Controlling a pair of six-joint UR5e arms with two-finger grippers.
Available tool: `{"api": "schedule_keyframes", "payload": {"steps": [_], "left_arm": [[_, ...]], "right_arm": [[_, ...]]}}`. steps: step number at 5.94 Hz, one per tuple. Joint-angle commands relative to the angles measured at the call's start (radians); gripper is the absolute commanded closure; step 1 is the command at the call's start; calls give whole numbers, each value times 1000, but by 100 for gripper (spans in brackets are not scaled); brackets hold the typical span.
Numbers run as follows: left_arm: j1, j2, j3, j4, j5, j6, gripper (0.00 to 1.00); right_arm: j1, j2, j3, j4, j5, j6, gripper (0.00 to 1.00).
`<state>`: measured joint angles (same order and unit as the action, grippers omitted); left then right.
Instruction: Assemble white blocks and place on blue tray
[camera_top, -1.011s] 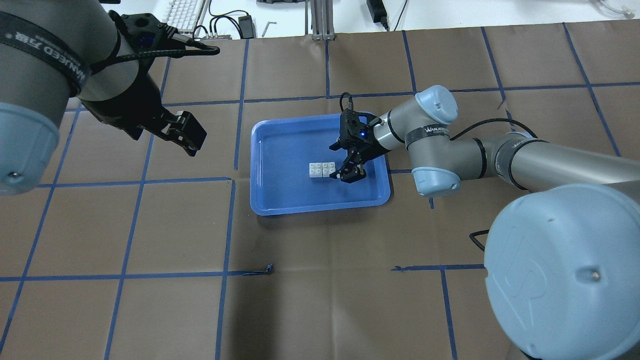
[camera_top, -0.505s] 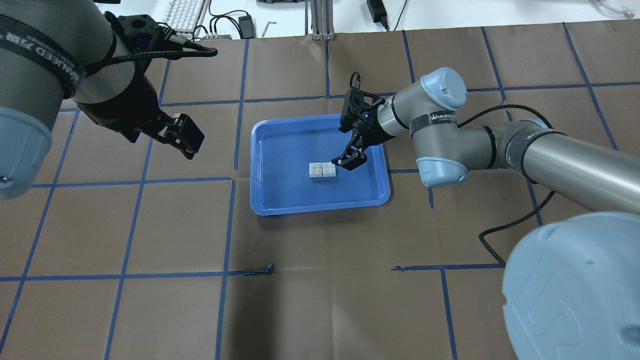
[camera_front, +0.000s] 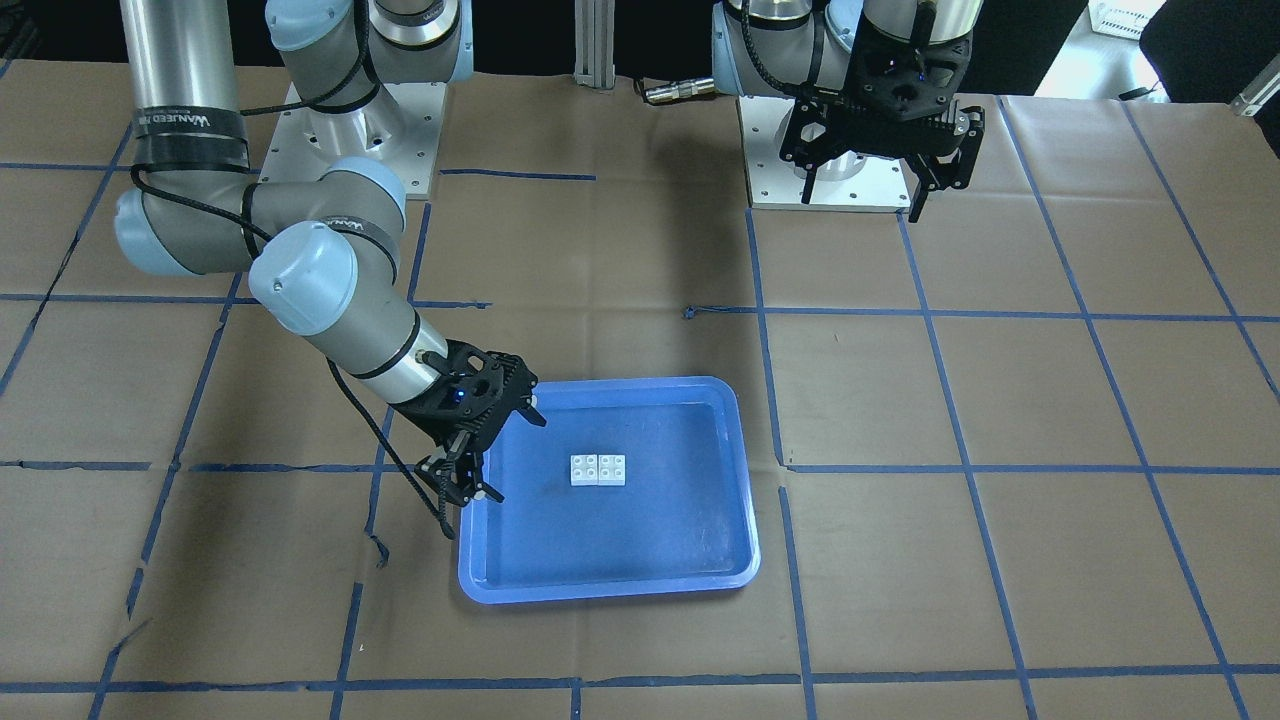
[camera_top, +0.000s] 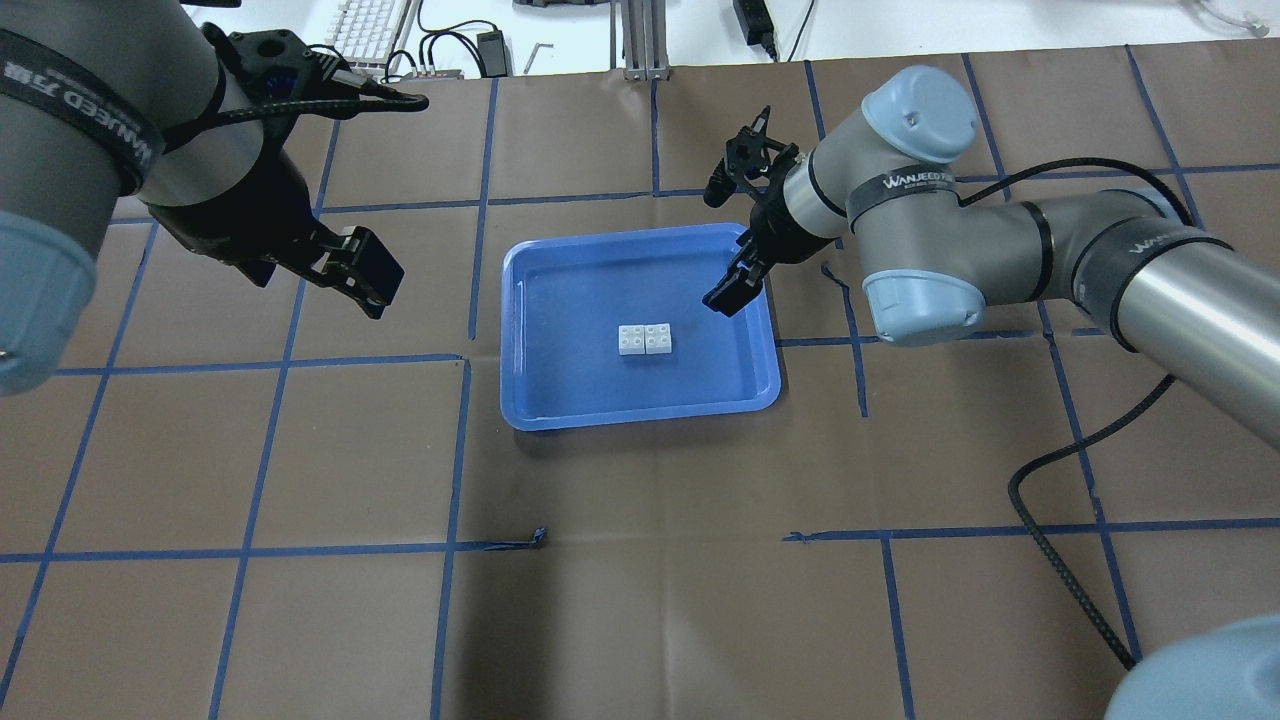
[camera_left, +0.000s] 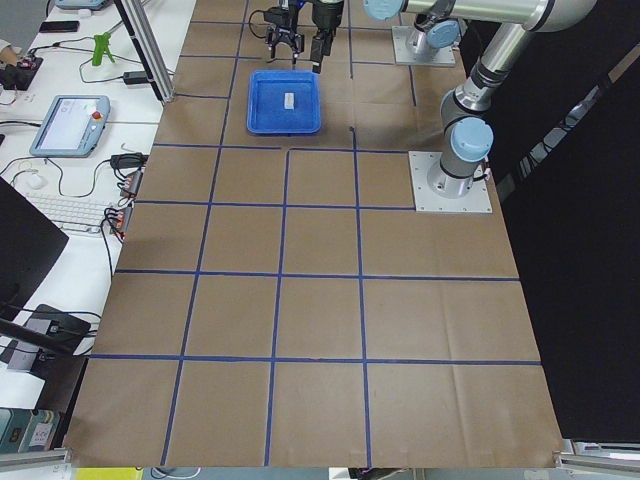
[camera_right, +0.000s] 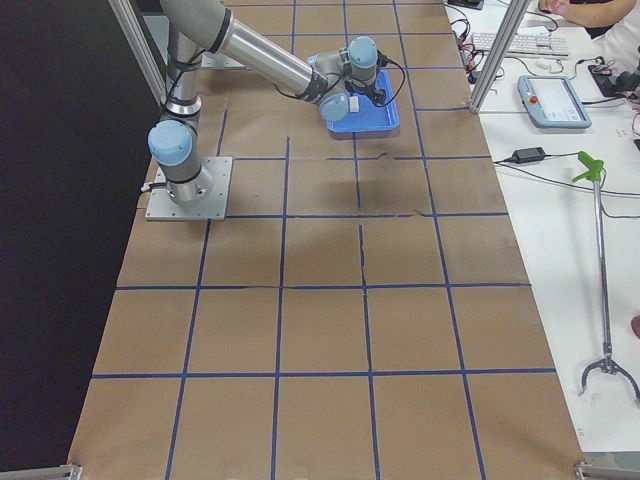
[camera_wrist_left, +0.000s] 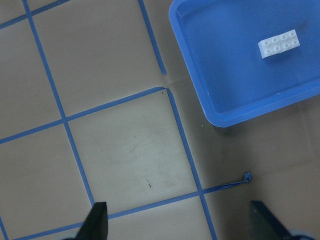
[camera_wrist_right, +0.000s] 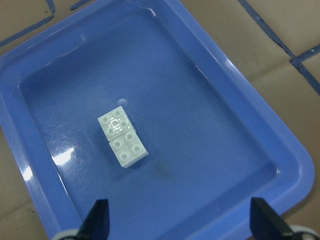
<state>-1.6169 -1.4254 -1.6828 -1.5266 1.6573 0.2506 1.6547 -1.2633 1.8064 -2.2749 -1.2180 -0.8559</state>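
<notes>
The two white blocks (camera_top: 645, 339) sit joined side by side, studs up, near the middle of the blue tray (camera_top: 580, 290). They also show in the front view (camera_front: 598, 469), in the right wrist view (camera_wrist_right: 123, 136) and in the left wrist view (camera_wrist_left: 280, 44). My right gripper (camera_top: 728, 280) is open and empty. It hangs above the tray's right edge (camera_front: 470, 570), apart from the blocks; in the right wrist view its fingertips (camera_wrist_right: 97, 220) stand wide apart. My left gripper (camera_top: 365, 270) is open and empty, raised over the table left of the tray (camera_wrist_left: 235, 75).
Brown paper with a blue tape grid covers the table. A keyboard (camera_top: 370, 25), cables and a metal post (camera_top: 640, 40) lie past the far edge. The two arm bases (camera_front: 350, 130) (camera_front: 830, 170) stand on the robot's side. A loose tape scrap (camera_top: 538, 538) lies near the tray.
My right gripper has risen and drawn back from beside the blocks toward the tray's far right edge. The blocks stay put. The left arm has shifted only slightly.
</notes>
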Motion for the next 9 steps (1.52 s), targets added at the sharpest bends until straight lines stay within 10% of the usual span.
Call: {"api": "schedule_keyframes", "payload": {"steps": [1,5,9], "left_arm": [[24,2,2,2,-7,-49,1],[51,-15,9,-39,-91,-292,1],[63,-21,11,-59,-79,-292,1]], "right_arm": [[-7,-45,-158,297,-169,197,0],[-68,-194,-306,736,-365,724,0],[-65,-281,-302,764,-353,810,0]]}}
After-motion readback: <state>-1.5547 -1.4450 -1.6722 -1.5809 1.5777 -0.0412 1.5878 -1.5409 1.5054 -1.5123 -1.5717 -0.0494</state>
